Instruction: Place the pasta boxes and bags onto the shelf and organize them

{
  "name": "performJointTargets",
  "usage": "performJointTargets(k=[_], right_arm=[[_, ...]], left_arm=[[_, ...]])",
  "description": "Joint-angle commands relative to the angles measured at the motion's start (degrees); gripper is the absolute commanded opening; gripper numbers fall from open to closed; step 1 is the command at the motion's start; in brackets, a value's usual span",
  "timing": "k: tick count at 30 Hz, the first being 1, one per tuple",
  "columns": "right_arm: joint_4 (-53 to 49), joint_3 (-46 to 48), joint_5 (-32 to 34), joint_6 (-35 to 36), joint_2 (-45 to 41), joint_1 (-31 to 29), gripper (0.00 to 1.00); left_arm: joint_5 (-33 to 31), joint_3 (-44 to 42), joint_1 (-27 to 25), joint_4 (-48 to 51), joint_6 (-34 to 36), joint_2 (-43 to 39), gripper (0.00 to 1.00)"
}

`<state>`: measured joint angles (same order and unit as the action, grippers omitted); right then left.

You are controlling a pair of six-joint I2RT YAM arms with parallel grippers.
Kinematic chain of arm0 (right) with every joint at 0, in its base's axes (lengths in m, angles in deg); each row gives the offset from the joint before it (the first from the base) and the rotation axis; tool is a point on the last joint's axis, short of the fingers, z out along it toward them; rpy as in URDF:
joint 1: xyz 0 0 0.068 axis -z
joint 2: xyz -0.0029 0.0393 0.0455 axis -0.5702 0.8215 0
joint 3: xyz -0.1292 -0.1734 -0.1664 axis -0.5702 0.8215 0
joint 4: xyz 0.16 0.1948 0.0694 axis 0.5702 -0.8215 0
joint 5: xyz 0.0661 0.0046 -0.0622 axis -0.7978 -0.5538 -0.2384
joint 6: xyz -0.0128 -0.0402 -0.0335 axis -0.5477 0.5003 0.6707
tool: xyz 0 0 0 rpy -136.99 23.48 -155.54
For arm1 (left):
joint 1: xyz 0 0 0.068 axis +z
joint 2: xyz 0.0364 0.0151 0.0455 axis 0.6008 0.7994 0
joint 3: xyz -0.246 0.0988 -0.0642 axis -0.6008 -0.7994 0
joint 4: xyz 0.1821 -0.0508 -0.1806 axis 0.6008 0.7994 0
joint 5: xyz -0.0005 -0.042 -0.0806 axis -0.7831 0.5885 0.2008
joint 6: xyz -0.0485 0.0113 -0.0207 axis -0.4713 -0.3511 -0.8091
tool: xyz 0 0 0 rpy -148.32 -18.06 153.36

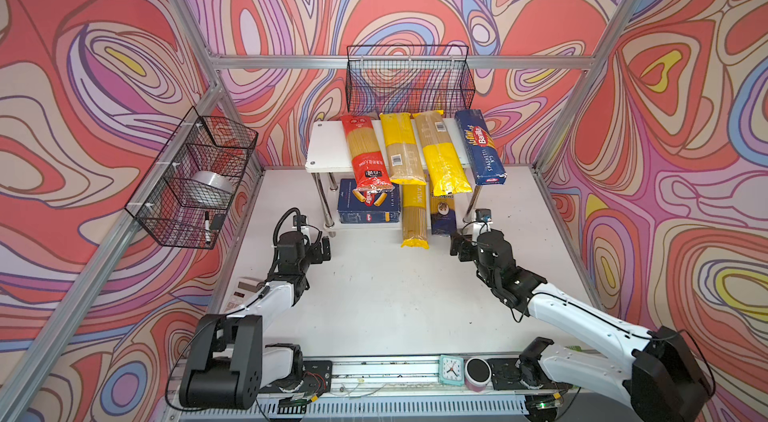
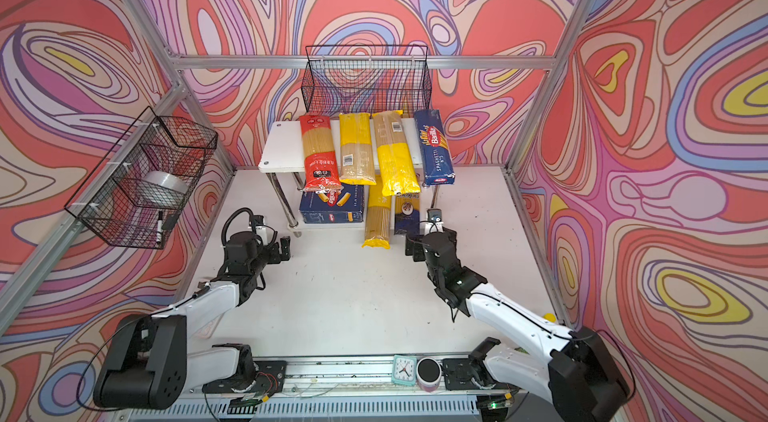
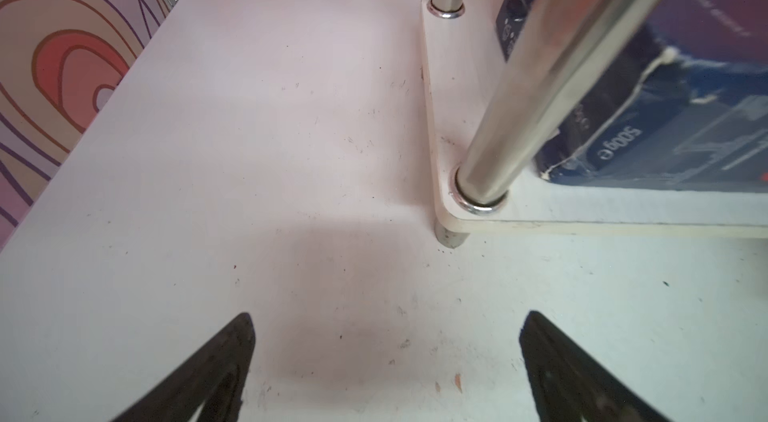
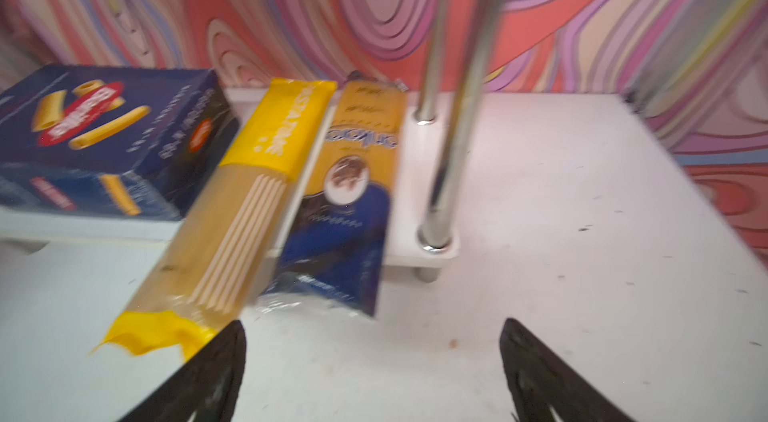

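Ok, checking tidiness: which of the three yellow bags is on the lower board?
The PASTATIME bag, beside the rigatoni box, jutting past the front edge of the lower board. The other two yellow bags lie on the top board.

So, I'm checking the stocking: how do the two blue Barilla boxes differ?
The spaghetti box is long and narrow; the rigatoni box is wide and flat. The spaghetti box lies on top of the shelf, overhanging its front edge; the rigatoni box sits on its bottom board. Both are dark blue Barilla cardboard.
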<state>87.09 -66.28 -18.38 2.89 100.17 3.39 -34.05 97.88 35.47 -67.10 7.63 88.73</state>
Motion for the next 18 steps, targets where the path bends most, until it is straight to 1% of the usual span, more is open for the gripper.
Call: performJointTargets(k=[1,2,3,4,5,6,7,8,9,10,11,12,13,14,15,16,17,18], right_arm=[[5.8,3.7,9.0,4.0,1.1,4.3,0.99],[8.4,4.2,9.0,5.7,1.9,5.9,0.98],[11.6,5.0,8.6,7.0,2.8,7.1,0.98],[16.3,6.2,7.8,8.4,3.8,8.2,0.98],[23.2,8.3,6.1,10.6,5.7,9.8,0.98],[30.8,10.4,4.4,12.6,8.3,11.3,0.98],[37.2,11.8,3.4,13.0,11.4,12.9,0.98],[41.8,12.5,1.7,12.8,15.6,15.0,0.98],[46.6,12.6,0.1,11.0,20.8,17.3,0.98],[53.6,12.6,0.3,11.5,24.7,19.0,0.99],[56.3,12.3,-2.1,14.3,27.1,19.3,0.98],[57.1,11.3,-2.7,15.2,29.1,19.7,0.98],[58.7,10.3,-2.4,14.9,32.3,20.4,0.98],[65.1,10.5,-2.9,15.7,36.5,21.0,0.98],[66.5,11.1,-3.1,15.7,37.0,21.2,0.98],[61.3,11.1,-5.5,13.1,34.2,22.3,0.98],[59.5,11.0,-8.3,11.0,33.9,24.5,0.98],[61.4,10.8,-9.4,10.4,36.0,25.8,0.98]], left_arm=[[1.2,-0.9,1.4,-10.8,1.4,3.4,1.00],[1.8,-1.1,2.1,-12.6,1.0,3.9,1.00],[1.5,-0.4,2.6,-9.7,0.8,3.2,1.00],[1.9,-1.3,3.0,-12.5,0.5,3.7,1.00],[4.3,-2.3,3.6,-15.5,1.5,4.0,1.00],[6.1,-4.4,3.7,-19.5,2.8,4.3,1.00],[5.7,-6.8,3.7,-26.1,2.8,6.1,1.00],[3.4,-8.8,3.8,-32.9,1.8,9.1,1.00],[2.4,-9.3,4.3,-37.4,0.5,12.0,1.00],[3.2,-8.5,5.0,-37.7,-0.2,13.9,1.00],[5.1,-6.7,5.1,-33.8,0.2,13.8,1.00],[7.3,-4.6,5.1,-27.3,1.3,12.4,1.00],[7.5,-2.8,4.7,-23.9,2.2,12.5,1.00],[6.3,-3.2,4.0,-26.8,2.5,13.7,1.00],[6.9,-3.5,4.0,-27.5,2.6,13.6,1.00],[7.0,-3.0,4.0,-25.0,2.8,12.9,1.00],[6.9,-2.6,4.0,-24.2,2.9,13.0,1.00],[6.9,-3.1,4.0,-25.7,2.8,13.3,1.00]])
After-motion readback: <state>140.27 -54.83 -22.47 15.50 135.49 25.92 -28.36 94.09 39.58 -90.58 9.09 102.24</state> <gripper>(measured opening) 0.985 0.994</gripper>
